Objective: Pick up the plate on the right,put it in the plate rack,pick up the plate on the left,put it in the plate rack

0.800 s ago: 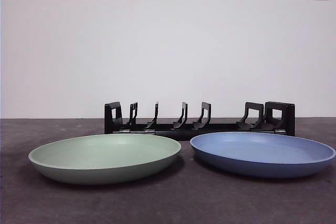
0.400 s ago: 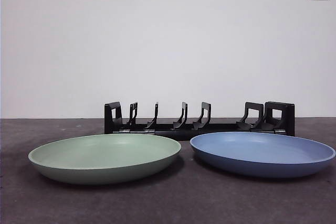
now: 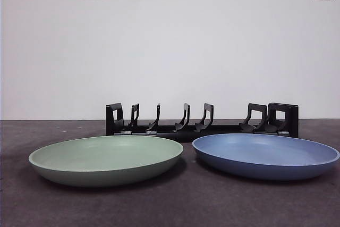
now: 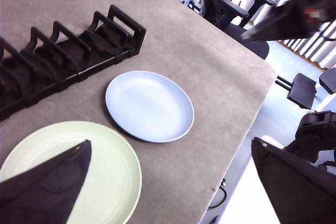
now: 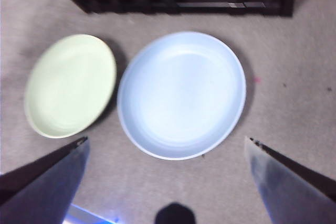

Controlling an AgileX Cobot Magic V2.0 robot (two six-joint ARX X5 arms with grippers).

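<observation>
The blue plate (image 3: 265, 155) lies flat on the gray worktop (image 3: 170, 206), on the right side, just in front of the plate rack (image 3: 202, 120). Nothing is touching it. Close beside it, on the left, lies the green plate (image 3: 106, 159), flat too, and the two rims come near each other but do not seem to touch. The rack stands right behind both plates, long and low, with its curved prongs sticking up in pairs and no plate between them yet. I think the plates sit so near the rack so that each one only needs a short lift and a tip onto its edge to slide into a gap. The right gripper (image 5: 168, 182) hangs above the blue plate with its fingers (image 5: 47, 182) spread wide apart and holding nothing, so I guess it is getting ready to come down on that plate first. The left gripper (image 4: 173, 182) is up high over the green plate, looking across at the blue one and the rack, fingers also wide apart and holding nothing; it seems to be waiting its turn. Behind everything is a plain white wall (image 3: 170, 51) with two sockets.
</observation>
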